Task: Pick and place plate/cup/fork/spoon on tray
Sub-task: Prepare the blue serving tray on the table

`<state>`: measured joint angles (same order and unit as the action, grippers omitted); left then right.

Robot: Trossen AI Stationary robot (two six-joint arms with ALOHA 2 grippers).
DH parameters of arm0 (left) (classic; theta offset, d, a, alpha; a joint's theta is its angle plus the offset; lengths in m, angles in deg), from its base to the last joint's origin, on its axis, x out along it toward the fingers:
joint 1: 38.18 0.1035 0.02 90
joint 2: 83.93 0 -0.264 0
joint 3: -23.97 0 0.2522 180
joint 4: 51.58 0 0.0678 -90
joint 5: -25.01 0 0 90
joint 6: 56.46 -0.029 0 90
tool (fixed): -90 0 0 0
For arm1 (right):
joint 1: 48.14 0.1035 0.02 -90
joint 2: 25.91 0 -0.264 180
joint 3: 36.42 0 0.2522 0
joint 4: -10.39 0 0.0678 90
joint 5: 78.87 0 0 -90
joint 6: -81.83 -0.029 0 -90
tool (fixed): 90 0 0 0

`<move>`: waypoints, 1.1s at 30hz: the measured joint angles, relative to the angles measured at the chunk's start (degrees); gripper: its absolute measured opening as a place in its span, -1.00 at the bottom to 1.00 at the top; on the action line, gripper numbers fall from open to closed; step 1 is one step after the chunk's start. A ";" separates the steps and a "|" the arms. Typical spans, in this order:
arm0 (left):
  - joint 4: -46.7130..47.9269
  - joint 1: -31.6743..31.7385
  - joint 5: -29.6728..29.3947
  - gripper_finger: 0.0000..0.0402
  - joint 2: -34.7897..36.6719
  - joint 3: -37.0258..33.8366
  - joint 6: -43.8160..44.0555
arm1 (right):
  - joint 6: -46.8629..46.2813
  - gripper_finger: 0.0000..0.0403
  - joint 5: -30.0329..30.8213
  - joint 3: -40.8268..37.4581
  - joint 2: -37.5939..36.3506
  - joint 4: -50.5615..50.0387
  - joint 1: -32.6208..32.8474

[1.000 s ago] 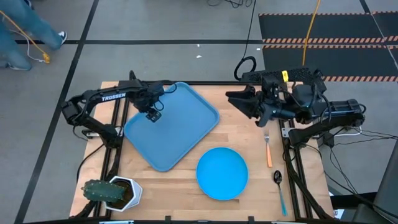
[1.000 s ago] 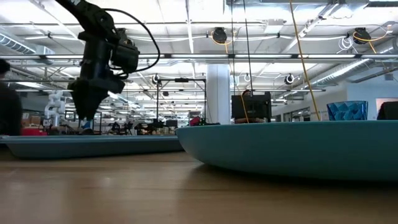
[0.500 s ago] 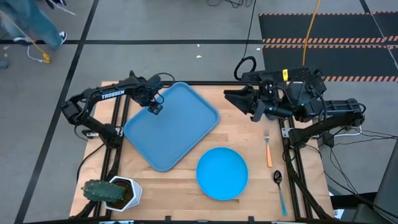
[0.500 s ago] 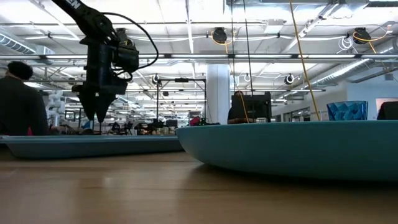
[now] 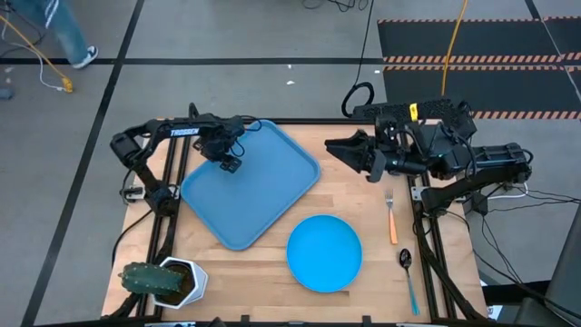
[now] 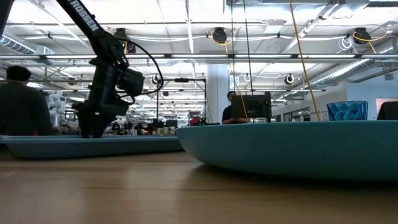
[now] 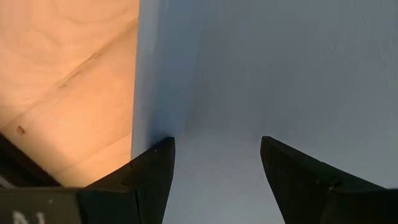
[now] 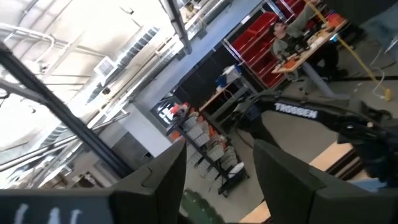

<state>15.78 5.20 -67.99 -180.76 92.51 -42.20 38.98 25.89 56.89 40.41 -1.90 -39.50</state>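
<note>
The blue tray [image 5: 250, 186] lies turned at an angle on the table's left half. The round blue plate [image 5: 324, 252] lies to its near right and fills the low view's right [image 6: 292, 149]. The orange-handled fork [image 5: 391, 218] and the blue-handled spoon [image 5: 408, 272] lie by the right edge. The cup [image 6: 347, 110] shows only in the low view, behind the plate. My left gripper [image 5: 231, 163] is open and points down over the tray's far left corner [image 7: 214, 142]. My right gripper [image 5: 348, 150] is open and empty, held above the table's far right [image 8: 217, 155]. My left gripper's open fingertips [image 7: 163, 149] stand low over the tray's floor [image 7: 280, 74], beside its rim [image 7: 146, 81], pointing down. I cannot tell whether they touch it.
A potted cactus in a white pot [image 5: 163, 282] stands at the near left corner. Bare wood shows between the tray and the fork. People [image 6: 18, 106] are in the room beyond the table.
My left gripper has gone down toward the tray's far left corner, and its arm has folded back toward the table's left edge. My right gripper has come down a little.
</note>
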 joint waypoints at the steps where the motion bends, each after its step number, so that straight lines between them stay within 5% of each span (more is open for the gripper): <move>1: -0.22 -0.06 -0.03 0.20 0.05 0.03 0.00 | 0.02 -0.10 0.02 0.00 0.00 -0.23 0.22; 13: -1.97 -0.23 -4.59 0.20 5.58 3.08 -5.80 | 0.89 -0.10 0.13 0.00 0.02 -0.95 0.49; 33: -2.78 0.23 -1.82 0.17 -0.75 3.19 -10.08 | -0.83 -0.10 0.17 -0.04 0.00 -3.05 0.47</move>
<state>13.01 5.43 -69.81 -181.51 95.71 -52.28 38.15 26.07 56.85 40.41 -4.95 -39.03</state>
